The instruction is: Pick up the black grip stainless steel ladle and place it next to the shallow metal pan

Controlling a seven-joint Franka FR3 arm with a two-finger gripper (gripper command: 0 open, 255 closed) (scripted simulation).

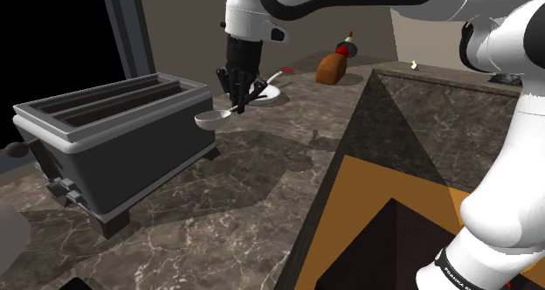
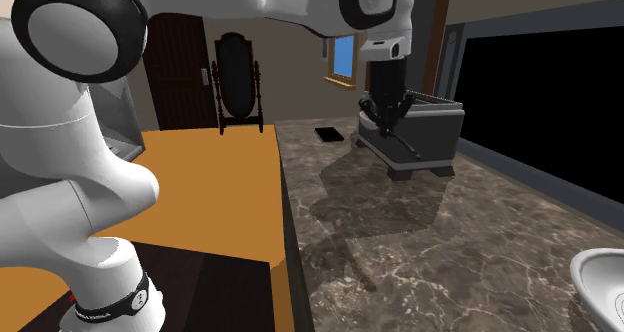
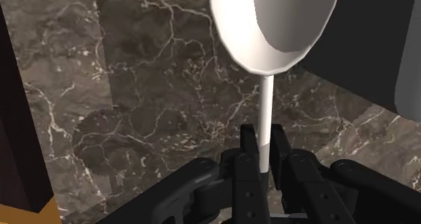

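Nearest in the shoulder view is the stand (image 1: 375, 188) with its orange top, and beyond it, on the dark marble counter (image 1: 262, 183), sits the grey toaster (image 1: 105, 135). Above the counter, near the toaster's far corner, the gripper (image 1: 238, 103) has its jaws closed narrow on the thin pale shaft of the ladle (image 1: 212, 119), whose bowl hangs clear of the surface, out beyond the fingers (image 3: 248, 145). Just behind the gripper lies the pale shallow pan (image 1: 272, 93), and farther back stand a brown loaf (image 1: 330, 67) and a bottle (image 1: 348, 45).

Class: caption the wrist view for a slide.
Black two-finger gripper clasping a white ladle by its stem above dark marbled counter.
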